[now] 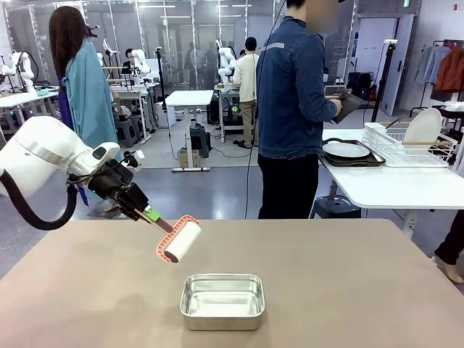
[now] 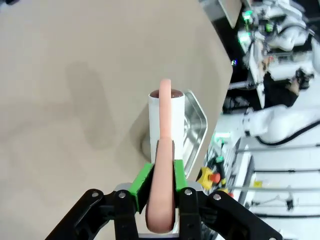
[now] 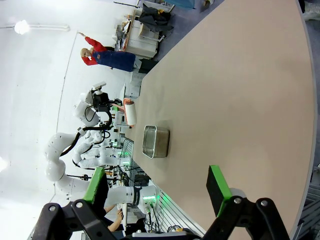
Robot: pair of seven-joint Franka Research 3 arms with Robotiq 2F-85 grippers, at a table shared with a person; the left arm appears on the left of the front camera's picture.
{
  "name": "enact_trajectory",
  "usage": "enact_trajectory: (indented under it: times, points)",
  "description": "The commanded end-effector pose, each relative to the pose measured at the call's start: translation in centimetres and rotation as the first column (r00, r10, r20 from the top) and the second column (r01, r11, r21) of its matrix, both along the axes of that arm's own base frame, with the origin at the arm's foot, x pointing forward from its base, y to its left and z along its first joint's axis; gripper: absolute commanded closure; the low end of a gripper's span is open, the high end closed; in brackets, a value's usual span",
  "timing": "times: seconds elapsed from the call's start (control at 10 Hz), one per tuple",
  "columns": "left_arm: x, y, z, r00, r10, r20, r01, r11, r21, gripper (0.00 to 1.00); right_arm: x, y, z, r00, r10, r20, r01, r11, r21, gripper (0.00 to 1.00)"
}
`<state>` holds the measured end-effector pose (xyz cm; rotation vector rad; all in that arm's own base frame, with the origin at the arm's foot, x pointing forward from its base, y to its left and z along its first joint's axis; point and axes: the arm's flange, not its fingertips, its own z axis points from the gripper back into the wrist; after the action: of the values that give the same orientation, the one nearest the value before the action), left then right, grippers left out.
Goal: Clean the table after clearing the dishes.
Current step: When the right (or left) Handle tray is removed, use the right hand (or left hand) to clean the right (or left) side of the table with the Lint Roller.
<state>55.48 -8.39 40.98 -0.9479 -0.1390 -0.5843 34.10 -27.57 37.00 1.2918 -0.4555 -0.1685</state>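
1. One wide tan table [image 1: 348, 290] lies in front of us, the surface we are meant to clean. Its top carries no plates or trays, so we judge the clearing done and the cleaning step now in hand.

2. Across the floor a person in a denim jacket [image 1: 293, 87] stands at a white-topped side table [image 1: 391, 185], turned away from us. The dishes [image 1: 346, 150] are there: one white plate on a dark tray, another standing in the wire rack [image 1: 406, 145] beside it. We cannot make out any cutlery.

3. Near the middle of our table sits a small steel pan [image 1: 222, 300], which looks empty.

4. Our left claw [image 1: 151, 214] is clenched on the pink handle of a lint roller [image 1: 180, 240]. The white roll hangs tilted above the table, just left of and behind the pan; whether it touches the surface we cannot tell from the front. From the left wrist, the roll shows beyond the green pads [image 2: 143, 181], beside the pan's rim.

5. Our right claw [image 3: 159, 192] stands released and holds nothing, well apart from the pan.

6. Next, we judge, the roller must come flat onto the tan top and be drawn across it in strokes, keeping clear of the pan.
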Motion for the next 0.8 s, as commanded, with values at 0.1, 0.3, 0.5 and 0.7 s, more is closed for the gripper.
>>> enact_trajectory:
  times: [0.1, 0.3, 0.5, 0.7]
  points:
    - [2.6, 0.6, -2.5, 0.965, 0.263, -0.016, -0.263, 0.965, -0.019, 0.77, 0.0, 0.1, 0.2, 1.000, 0.000, 0.021, 0.000, 1.000, -0.001, 0.00]
    - [3.6, 1.0, -4.3, 0.941, 0.332, -0.061, -0.333, 0.943, -0.021, 0.77, 0.0, 0.1, 0.2, 1.000, 0.000, 0.021, 0.000, 1.000, -0.001, 0.00]
    - [4.6, 1.5, -6.8, 0.929, 0.335, -0.157, -0.345, 0.937, -0.046, 0.77, 0.0, 0.1, 0.2, 1.000, 0.000, 0.021, 0.000, 1.000, -0.001, 0.00]
    - [4.9, 2.6, -8.6, 0.896, 0.396, -0.200, -0.406, 0.914, -0.011, 0.77, 0.0, 0.1, 0.2, 1.000, 0.000, 0.021, 0.000, 1.000, -0.001, 0.00]
